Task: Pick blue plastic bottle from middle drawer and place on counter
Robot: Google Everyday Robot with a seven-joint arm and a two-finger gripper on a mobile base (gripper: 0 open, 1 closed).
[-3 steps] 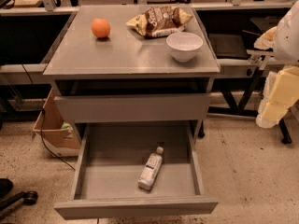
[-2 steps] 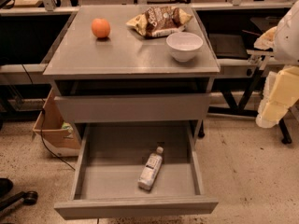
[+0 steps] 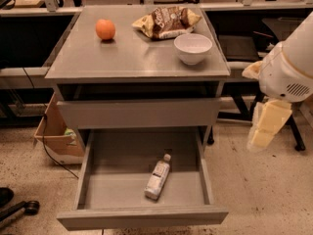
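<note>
The blue plastic bottle (image 3: 158, 176) lies on its side on the floor of the open middle drawer (image 3: 98, 180), right of centre, with its white cap pointing away from the drawer front. The counter (image 3: 127, 58) is the grey top of the cabinet above. My gripper (image 3: 264, 131) hangs pointing down from the white arm at the right. It is beside the cabinet, above the floor, well away from the bottle and the drawer.
On the counter are an orange (image 3: 105, 29), a crumpled snack bag (image 3: 167, 21) and a white bowl (image 3: 193, 48). A shut grey drawer front (image 3: 139, 112) sits above the open drawer. A cardboard box (image 3: 56, 136) stands left of the cabinet. Desks run behind.
</note>
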